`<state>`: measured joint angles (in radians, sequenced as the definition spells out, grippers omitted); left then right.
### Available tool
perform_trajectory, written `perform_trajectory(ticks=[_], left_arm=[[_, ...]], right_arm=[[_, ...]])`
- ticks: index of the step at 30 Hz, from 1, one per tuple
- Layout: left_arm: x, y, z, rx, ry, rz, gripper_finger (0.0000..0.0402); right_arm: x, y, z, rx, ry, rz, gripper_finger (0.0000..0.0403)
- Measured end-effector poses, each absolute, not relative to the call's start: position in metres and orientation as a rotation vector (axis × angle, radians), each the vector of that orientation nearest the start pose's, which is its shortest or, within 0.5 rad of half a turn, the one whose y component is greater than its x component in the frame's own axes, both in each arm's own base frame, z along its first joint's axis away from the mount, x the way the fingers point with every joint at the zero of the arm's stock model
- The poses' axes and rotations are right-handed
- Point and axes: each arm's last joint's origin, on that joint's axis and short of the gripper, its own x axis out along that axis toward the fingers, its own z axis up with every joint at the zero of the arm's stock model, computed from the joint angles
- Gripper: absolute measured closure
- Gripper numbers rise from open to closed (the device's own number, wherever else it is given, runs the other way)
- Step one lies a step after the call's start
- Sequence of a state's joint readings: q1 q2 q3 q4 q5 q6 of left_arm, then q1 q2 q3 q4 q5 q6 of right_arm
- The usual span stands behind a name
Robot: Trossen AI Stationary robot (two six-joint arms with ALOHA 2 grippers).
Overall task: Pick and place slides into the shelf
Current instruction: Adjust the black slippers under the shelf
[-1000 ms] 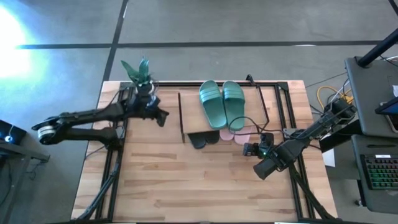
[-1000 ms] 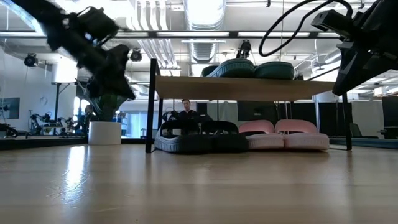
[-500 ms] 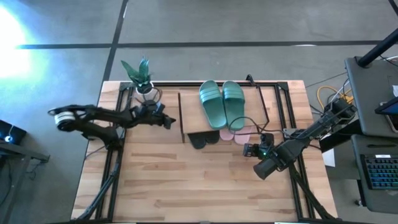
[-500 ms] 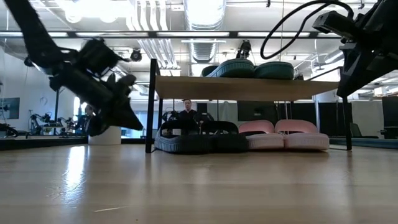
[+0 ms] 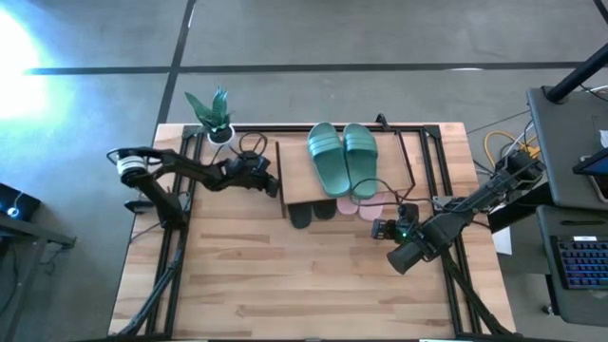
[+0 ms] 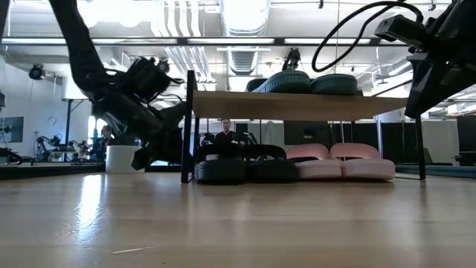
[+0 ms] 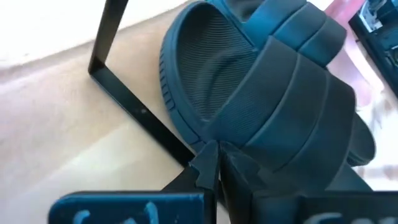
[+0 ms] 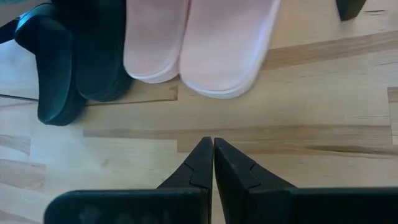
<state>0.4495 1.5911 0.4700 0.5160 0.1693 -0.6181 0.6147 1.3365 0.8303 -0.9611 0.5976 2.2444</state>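
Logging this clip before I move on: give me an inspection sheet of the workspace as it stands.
Surface: wooden table.
Job's things: green slides on the shelf top board; black slides and pink slides on the table under it.
Clutter: potted plant at the back left corner.
Grippers: left gripper shut, at the shelf's left leg; right gripper shut, before the pink slides.
Cables: black cable over the shelf.
Surroundings: a person behind the table.

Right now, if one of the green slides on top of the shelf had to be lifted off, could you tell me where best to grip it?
I would take a green slide by its wide strap, coming from straight above. The pair lies flat, side by side on the shelf's top board, so the raised strap is the one part a claw could pinch; the soles touch, leaving little room between them.
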Motion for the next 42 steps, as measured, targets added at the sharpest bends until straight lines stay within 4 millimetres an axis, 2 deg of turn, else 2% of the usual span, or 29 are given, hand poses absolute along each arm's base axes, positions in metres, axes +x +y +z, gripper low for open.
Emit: perform_trajectory(ticks=[6,11,14,17,21,24,28,31,35,42], left_arm=[[0.25,0.116,0.121,-0.764,0.467,0.464,0.0402],[0.243,0.113,0.133,-0.738,0.462,0.467,0.0402],[0.231,0.102,0.136,-0.728,0.547,0.467,0.0402],[0.225,0.084,0.146,-0.703,0.564,0.409,0.0402],[0.22,0.057,0.152,-0.655,0.533,0.313,0.0402],[0.219,0.044,0.149,-0.622,0.552,0.302,0.0402],[0.224,0.034,0.142,-0.586,0.574,0.268,0.0402],[0.226,0.033,0.138,-0.584,0.58,0.265,0.0402],[0.227,0.033,0.134,-0.577,0.6,0.268,0.0402],[0.228,0.033,0.129,-0.555,0.628,0.258,0.0402]], right_arm=[[0.182,0.109,0.203,1.139,0.555,-1.114,0.0394],[0.182,0.109,0.202,1.148,0.578,-1.116,0.0394],[0.183,0.113,0.202,1.179,0.611,-1.095,0.0394],[0.191,0.122,0.201,1.232,0.594,-1.001,0.0394],[0.215,0.137,0.19,1.262,0.578,-0.864,0.0394],[0.238,0.144,0.17,1.266,0.556,-0.816,0.0394],[0.271,0.145,0.141,1.254,0.516,-0.746,0.0394],[0.294,0.144,0.128,1.2,0.504,-0.718,0.0394],[0.321,0.144,0.122,1.078,0.517,-0.703,0.0394],[0.362,0.14,0.126,0.894,0.532,-0.647,0.0394]])
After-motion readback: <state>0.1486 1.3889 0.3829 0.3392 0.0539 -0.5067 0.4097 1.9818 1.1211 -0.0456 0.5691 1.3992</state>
